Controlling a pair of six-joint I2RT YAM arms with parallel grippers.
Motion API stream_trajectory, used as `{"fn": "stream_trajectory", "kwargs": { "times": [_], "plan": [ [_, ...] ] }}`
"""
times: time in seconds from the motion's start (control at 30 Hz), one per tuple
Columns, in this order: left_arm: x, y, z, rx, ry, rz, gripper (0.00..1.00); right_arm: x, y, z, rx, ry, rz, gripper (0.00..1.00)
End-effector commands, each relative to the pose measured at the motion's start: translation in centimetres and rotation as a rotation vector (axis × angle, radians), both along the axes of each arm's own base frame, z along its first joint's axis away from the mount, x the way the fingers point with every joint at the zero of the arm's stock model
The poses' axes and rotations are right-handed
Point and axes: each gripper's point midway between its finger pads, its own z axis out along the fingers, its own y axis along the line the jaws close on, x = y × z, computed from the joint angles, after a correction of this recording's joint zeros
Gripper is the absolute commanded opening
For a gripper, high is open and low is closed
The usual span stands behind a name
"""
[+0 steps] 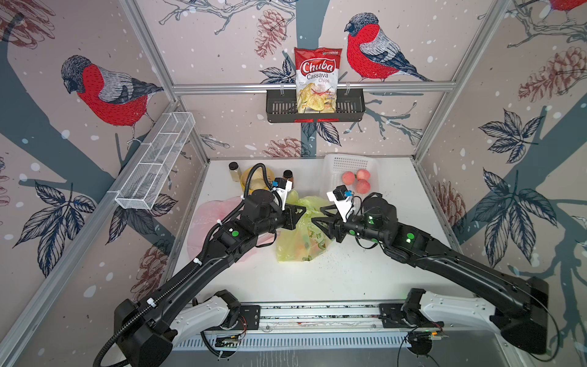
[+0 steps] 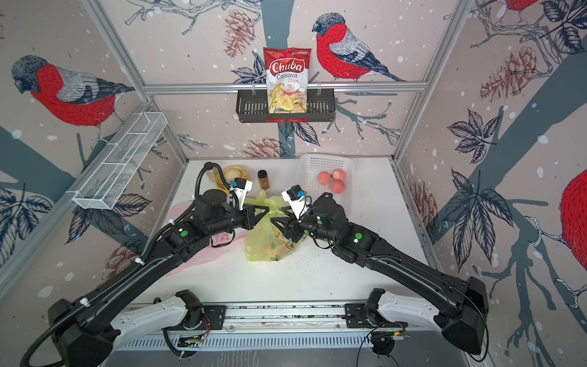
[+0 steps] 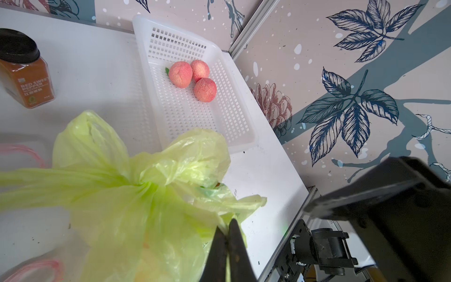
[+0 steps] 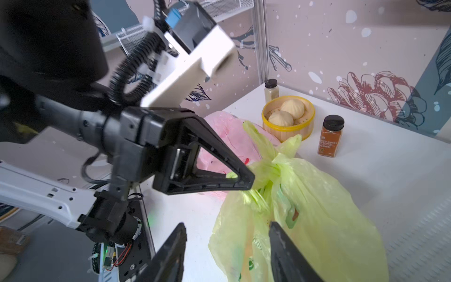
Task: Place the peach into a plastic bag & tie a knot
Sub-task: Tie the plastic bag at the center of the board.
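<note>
white table: left claw pinching yellow-green bag, right claw spread

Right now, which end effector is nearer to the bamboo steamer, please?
Left. The left end effector, gripping the green bag, sits in front of the steamer; the right end effector, open, is farther, across the bag.

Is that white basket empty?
No, three peaches lie in the basket.
</note>
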Motion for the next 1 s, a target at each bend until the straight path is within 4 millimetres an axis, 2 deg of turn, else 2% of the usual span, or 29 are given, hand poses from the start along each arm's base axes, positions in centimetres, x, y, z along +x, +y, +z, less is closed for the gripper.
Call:
{"fn": "stream_trajectory", "kwargs": {
  "times": [0.0,0.1,0.17,0.3,0.37,0.43,0.6,0.63,0.67,0.7,0.77,0.8,0.87,0.9,0.97],
  "plan": [
    [-0.1,-0.2,2.4,-0.072,-0.031,-0.007,0.00,0.7,0.7,-0.5,-0.052,-0.029,-0.001,0.60],
    [-0.4,-0.2,2.9,-0.086,-0.028,-0.016,0.00,1.3,1.2,-1.0,-0.074,-0.030,-0.009,0.66],
    [-0.6,-0.4,3.0,-0.094,-0.025,-0.027,0.00,1.4,1.5,-1.1,-0.074,-0.033,-0.001,0.67],
    [-0.7,-0.6,2.8,-0.101,-0.014,-0.039,0.00,1.6,2.1,-1.4,-0.076,-0.033,0.007,0.60],
    [-0.8,-0.7,2.9,-0.110,-0.015,-0.047,0.00,1.7,2.2,-1.1,-0.073,-0.036,0.007,0.51],
    [-0.9,-0.9,2.8,-0.111,-0.011,-0.054,0.00,2.0,2.7,-2.1,-0.099,-0.020,0.009,0.42],
    [-0.8,-0.8,3.0,-0.111,-0.015,-0.055,0.00,2.4,3.0,-2.1,-0.094,-0.018,-0.001,0.04],
    [-0.7,-0.5,3.1,-0.095,-0.024,-0.039,0.12,2.6,2.9,-2.2,-0.096,-0.019,-0.011,0.00],
    [-0.3,0.5,3.1,-0.056,-0.029,0.010,0.33,2.6,2.8,-2.3,-0.099,-0.017,-0.015,0.00],
    [0.1,1.8,3.0,-0.018,-0.036,0.074,0.47,2.6,2.7,-2.4,-0.099,-0.016,-0.020,0.00],
    [1.5,5.9,3.7,0.061,-0.094,0.256,0.71,2.5,2.5,-2.6,-0.097,-0.012,-0.017,0.00],
    [2.1,8.0,3.6,0.098,-0.107,0.344,0.77,2.3,2.4,-2.6,-0.093,-0.010,-0.014,0.00],
    [2.9,11.2,3.3,0.112,-0.107,0.447,0.79,2.1,2.2,-2.7,-0.087,-0.010,-0.008,0.00],
    [3.3,12.2,2.3,0.107,-0.079,0.469,0.80,2.0,2.2,-2.7,-0.083,-0.010,-0.003,0.00],
    [3.7,12.6,0.9,0.051,-0.027,0.461,0.80,1.7,2.3,-2.9,-0.082,-0.005,0.007,0.00]
  ]
}}
